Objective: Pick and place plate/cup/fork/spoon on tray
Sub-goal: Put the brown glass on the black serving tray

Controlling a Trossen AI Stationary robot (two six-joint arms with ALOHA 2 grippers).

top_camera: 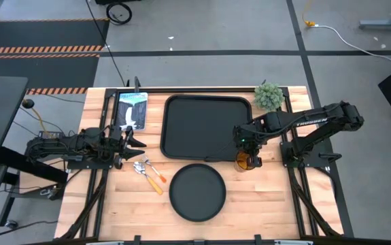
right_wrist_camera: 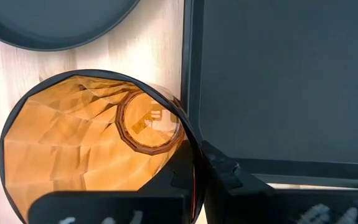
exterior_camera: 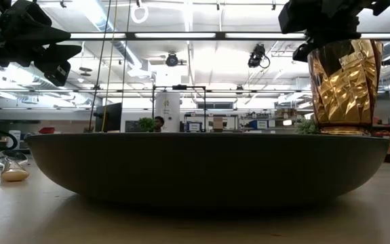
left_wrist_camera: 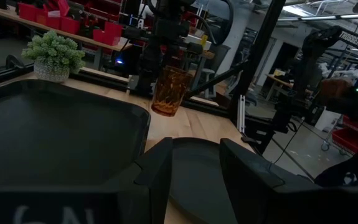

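The amber cup (top_camera: 244,161) hangs from my right gripper (top_camera: 247,154) just off the black tray's (top_camera: 207,127) near right corner; it also shows in the left wrist view (left_wrist_camera: 169,91) and the low view (exterior_camera: 344,81). The round black plate (top_camera: 197,192) lies flat on the table in front of the tray. The orange-handled fork and spoon (top_camera: 149,174) lie side by side to the plate's left. My left gripper (left_wrist_camera: 197,180) is open and empty at the tray's left side (top_camera: 132,141), pointing toward the table's right. My right gripper pinches the cup's wall at its rim (right_wrist_camera: 188,163), one finger inside the cup and one outside, on the side nearest the tray. The fingers come from above, pointing down. The cup is lifted clear of the table, mouth up and slightly tilted (left_wrist_camera: 166,106).
A small green potted plant (top_camera: 268,96) stands at the tray's far right corner. A white and blue card (top_camera: 132,109) lies at the tray's far left. Bare wood lies to the right of the plate.
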